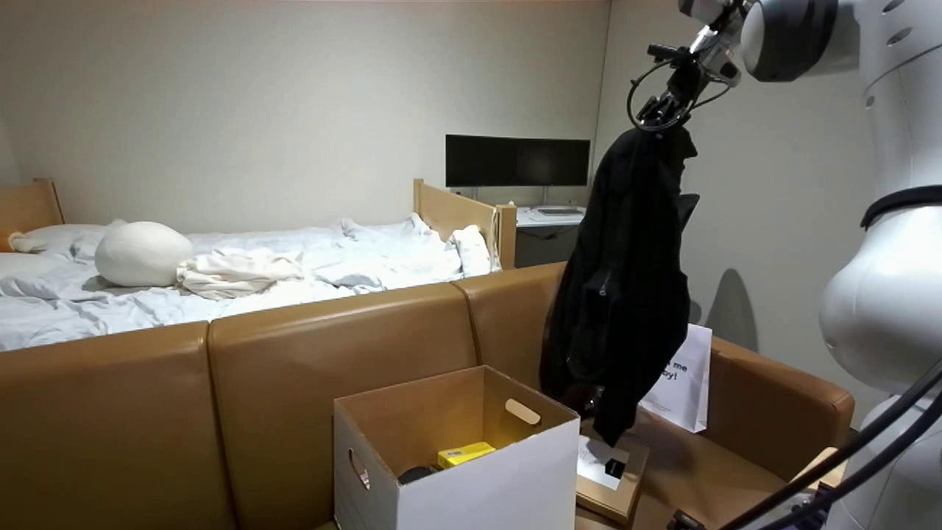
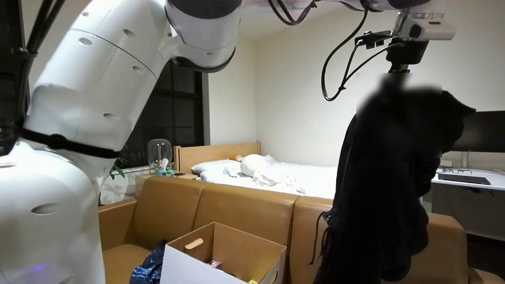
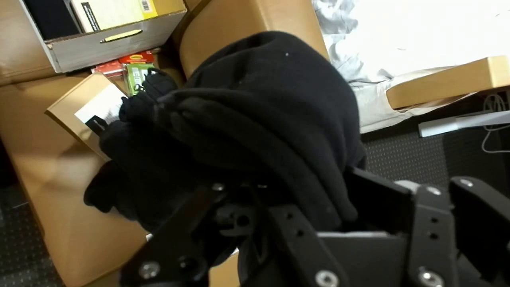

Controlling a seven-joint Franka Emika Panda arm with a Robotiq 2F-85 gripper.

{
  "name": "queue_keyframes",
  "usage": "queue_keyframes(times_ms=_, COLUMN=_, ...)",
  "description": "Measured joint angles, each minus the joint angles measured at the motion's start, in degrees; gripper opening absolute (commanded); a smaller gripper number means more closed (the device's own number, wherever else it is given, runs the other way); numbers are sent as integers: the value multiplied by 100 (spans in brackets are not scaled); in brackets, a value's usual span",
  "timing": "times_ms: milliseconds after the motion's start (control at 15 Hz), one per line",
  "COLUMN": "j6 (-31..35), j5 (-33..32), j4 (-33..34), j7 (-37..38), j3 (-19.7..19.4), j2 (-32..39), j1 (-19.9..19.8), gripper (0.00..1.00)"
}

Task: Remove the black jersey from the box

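Observation:
The black jersey (image 1: 625, 280) hangs long and loose in the air from my gripper (image 1: 666, 118). It also hangs in an exterior view (image 2: 378, 189) and fills the middle of the wrist view (image 3: 255, 103). My gripper is opening on the jersey's upper part; folds of cloth lie between the fingers in the wrist view (image 3: 299, 181) and hide the fingertips. The white box (image 1: 486, 486), brown inside, stands open on the sofa, beside the hanging jersey. It shows in an exterior view (image 2: 197, 268) and at the wrist view's top left (image 3: 111, 50). A yellow item (image 1: 465, 453) and something dark lie inside.
A brown sofa (image 1: 346, 338) runs behind the box. A flat cardboard package (image 1: 611, 478) and a white paper bag (image 1: 681, 379) sit on its seat. A dark blue shiny bag (image 2: 150, 264) lies beside the box. A bed (image 1: 353, 258) and a desk with a monitor (image 1: 518, 160) are behind.

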Motion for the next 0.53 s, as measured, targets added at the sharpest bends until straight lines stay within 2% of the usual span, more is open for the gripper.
queue_keyframes(times_ms=200, j6=22, j5=-1, j4=-136, j7=159, j3=-61, j2=-331, j1=23, gripper=79)
queue_keyframes(times_ms=400, j6=214, j5=-18, j4=-503, j7=518, j3=-108, j2=-872, j1=255, gripper=99)
queue_keyframes(times_ms=533, j6=234, j5=-189, j4=-868, j7=630, j3=-100, j2=-1356, j1=555, gripper=100)
